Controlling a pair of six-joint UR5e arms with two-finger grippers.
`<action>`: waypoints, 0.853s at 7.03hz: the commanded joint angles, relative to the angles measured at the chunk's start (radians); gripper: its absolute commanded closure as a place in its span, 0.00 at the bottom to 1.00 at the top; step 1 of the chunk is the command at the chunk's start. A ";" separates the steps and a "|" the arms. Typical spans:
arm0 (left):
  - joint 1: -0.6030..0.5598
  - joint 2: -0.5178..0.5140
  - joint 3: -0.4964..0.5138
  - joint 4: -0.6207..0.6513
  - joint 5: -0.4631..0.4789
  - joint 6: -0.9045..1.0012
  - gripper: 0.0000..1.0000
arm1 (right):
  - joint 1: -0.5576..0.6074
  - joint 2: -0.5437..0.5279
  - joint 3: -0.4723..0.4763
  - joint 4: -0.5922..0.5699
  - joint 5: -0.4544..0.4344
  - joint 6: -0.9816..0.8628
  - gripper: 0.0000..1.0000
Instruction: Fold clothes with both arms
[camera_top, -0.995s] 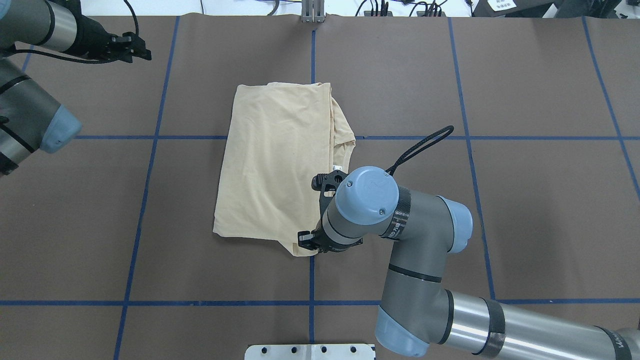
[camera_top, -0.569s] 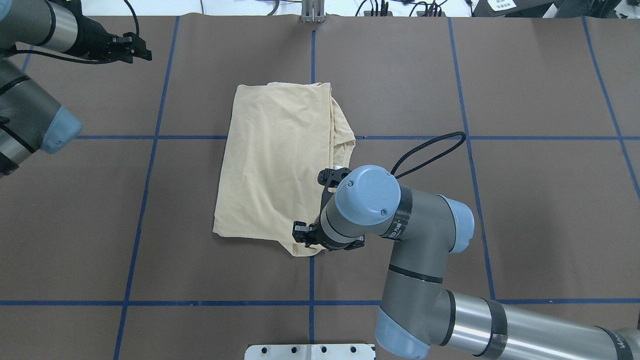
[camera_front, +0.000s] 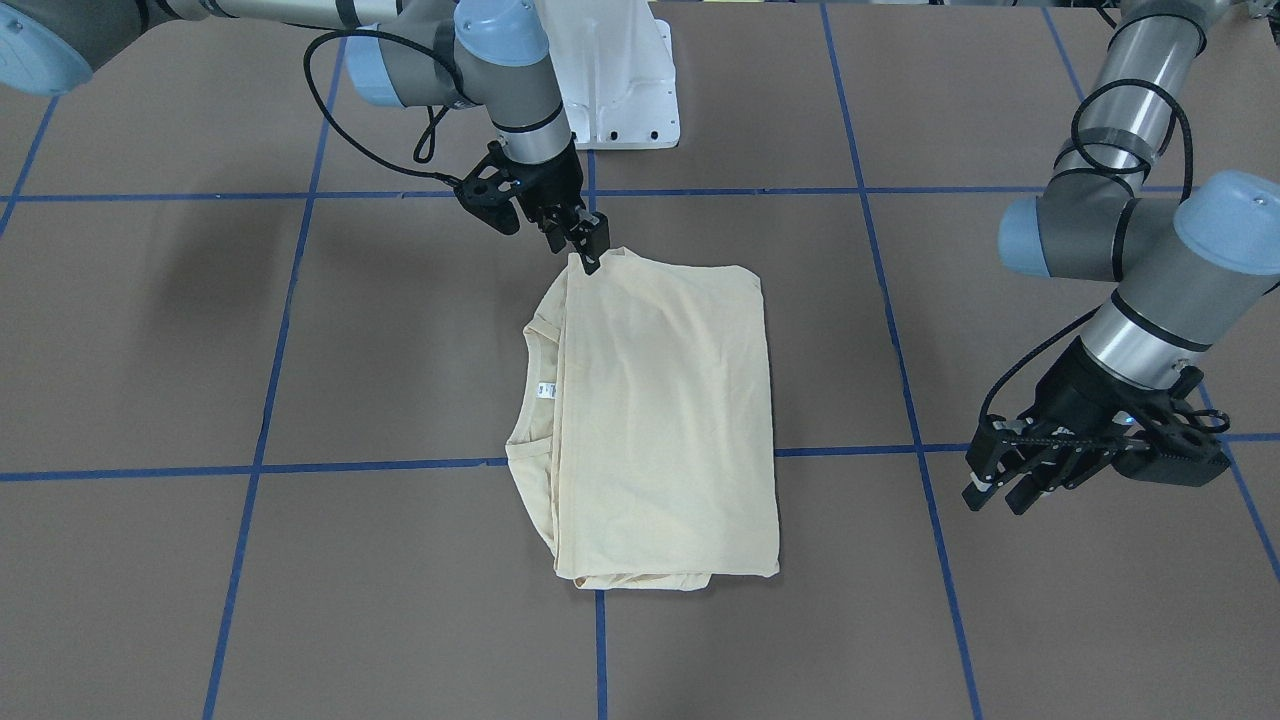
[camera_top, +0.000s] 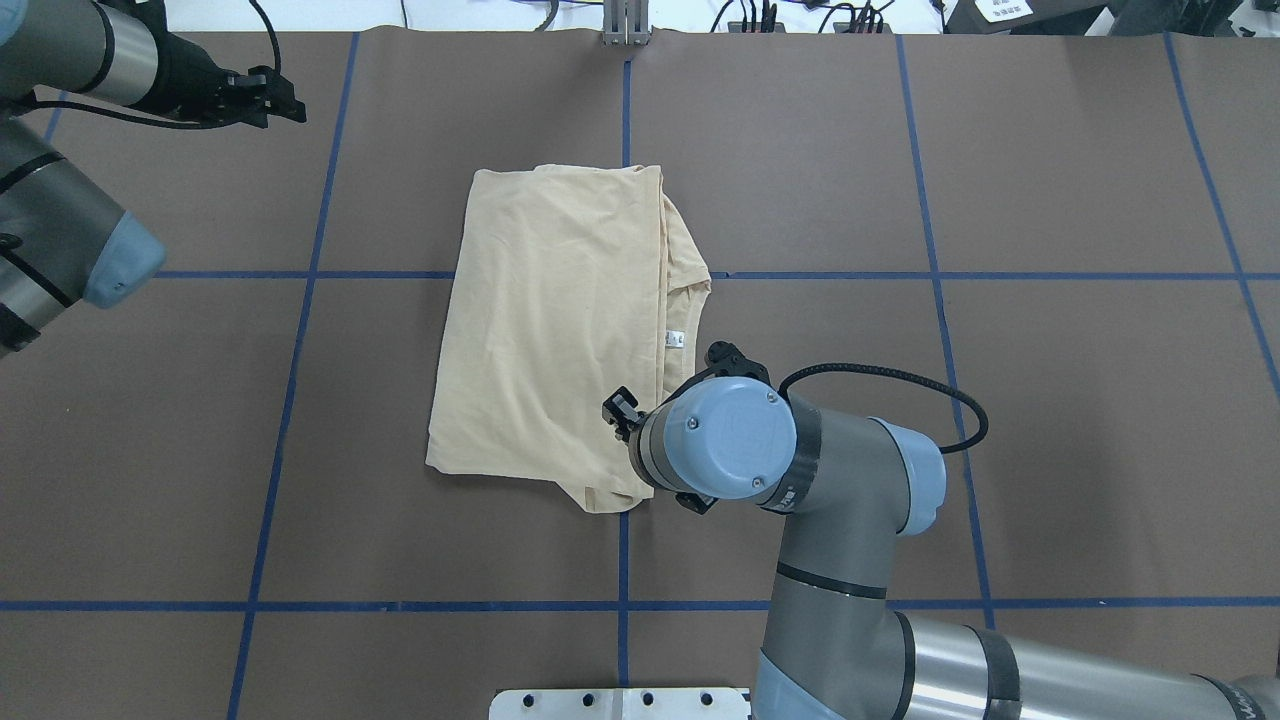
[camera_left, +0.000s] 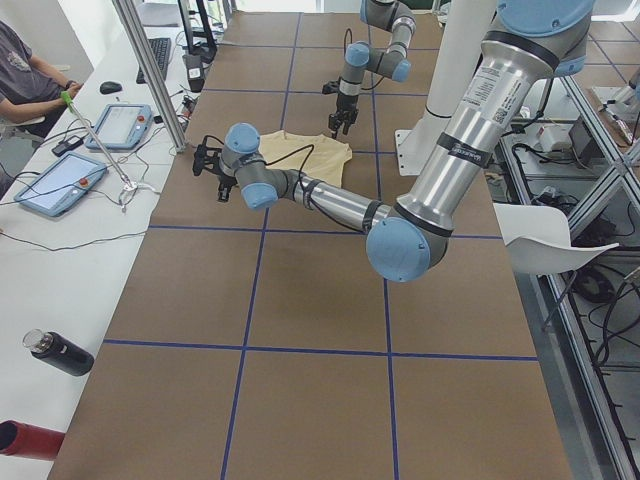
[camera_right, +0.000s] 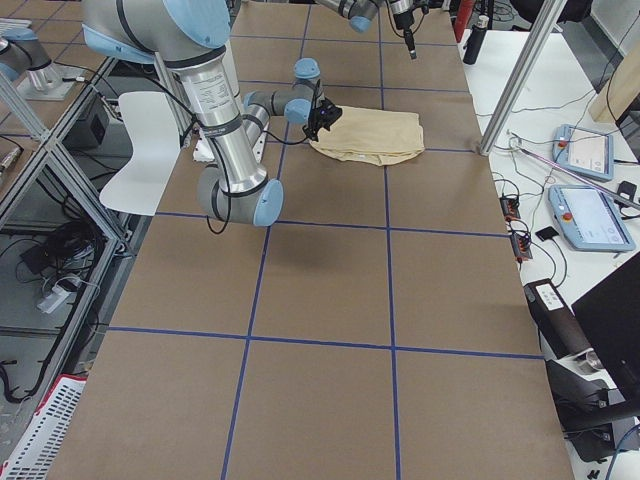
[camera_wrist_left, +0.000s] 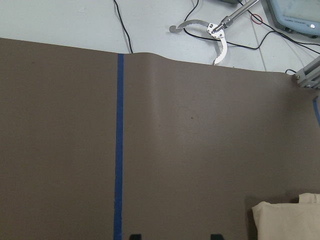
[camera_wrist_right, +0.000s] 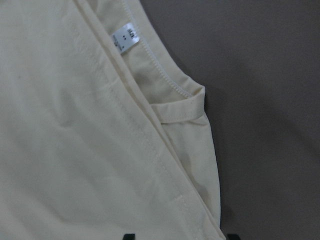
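At far left overhead, the left gripper (camera_top: 287, 104) is held spread and empty, well apart from the folded T-shirt (camera_top: 550, 300) at table (camera_top: 1000, 450) centre. The right gripper (camera_front: 590, 250) is poised spread over its robot-side corner. Risk judged: only the top layer may be pinched, and the fold dragged open.

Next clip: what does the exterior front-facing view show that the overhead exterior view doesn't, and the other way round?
Only front-facing: the right end effector with its tips down at the T-shirt's corner nearest the robot; the overhead hides this under the wrist's blue cap.
Only overhead: the table's far edge, with cables beyond it.
Both: the folded T-shirt lying flat, its white neck label, the blue tape lines, and the left end effector off the shirt, over bare table.
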 joint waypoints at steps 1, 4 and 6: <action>0.001 0.000 -0.001 -0.001 0.002 0.000 0.43 | -0.044 -0.002 -0.010 -0.001 -0.065 0.069 0.11; 0.002 0.000 -0.001 -0.001 0.002 0.000 0.43 | -0.046 0.003 -0.035 0.003 -0.122 0.065 0.12; 0.002 0.000 -0.001 -0.001 0.002 0.000 0.43 | -0.046 0.004 -0.091 0.082 -0.128 0.063 0.14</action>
